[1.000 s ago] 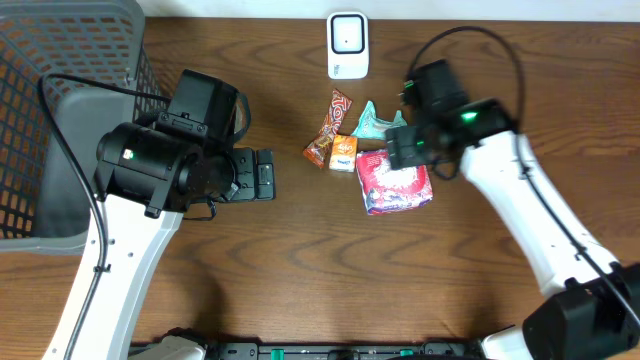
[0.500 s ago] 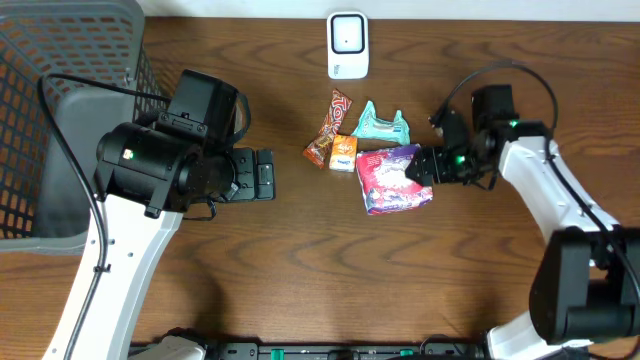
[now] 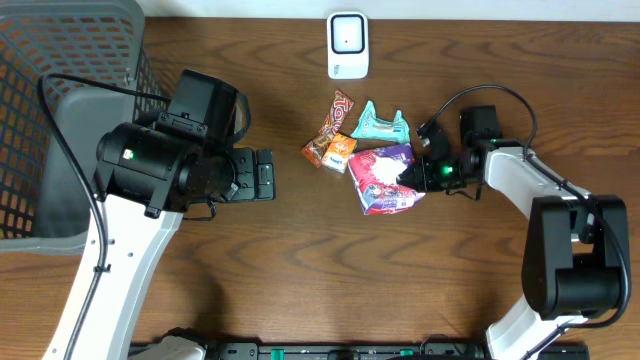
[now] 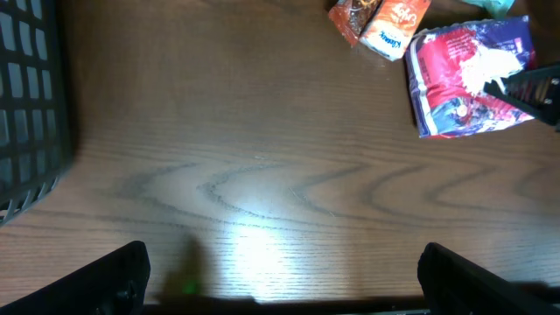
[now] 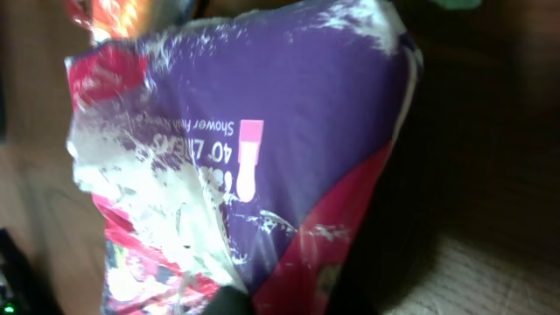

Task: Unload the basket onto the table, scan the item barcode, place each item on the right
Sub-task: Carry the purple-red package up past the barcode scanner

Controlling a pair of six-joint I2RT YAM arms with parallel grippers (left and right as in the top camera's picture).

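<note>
brown wood is showing all over the table (image 3: 330, 270), and a bright spot of light is shining on it in the left wrist view. a grey basket (image 3: 40, 60) with net sides is sitting at the left edge of the table. a small white scanner (image 3: 347, 45) is standing at the far side, near the middle.

a little pile of snacks is lying just in front of the scanner. the red and purple bag (image 3: 385, 180) is lying there on the wood, a bit tilted, with white shapes on it. a long candy bar (image 3: 337, 112) and a small orange box (image 3: 340, 153) are lying just to its left, and the box is touching the bag. a teal packet (image 3: 380, 124) is lying just behind the bag.

the right gripper (image 3: 422, 172) is reaching in low from the right side and is meeting the right edge of the bag. its jaws are pressed together, and they seem to be pinching the edge of the bag, though the close view is too filled with crinkly plastic to be sure.

the left gripper (image 3: 262, 175) is hanging over bare wood, well apart from the snacks. its jaws are standing wide apart and nothing is sitting between them.
</note>
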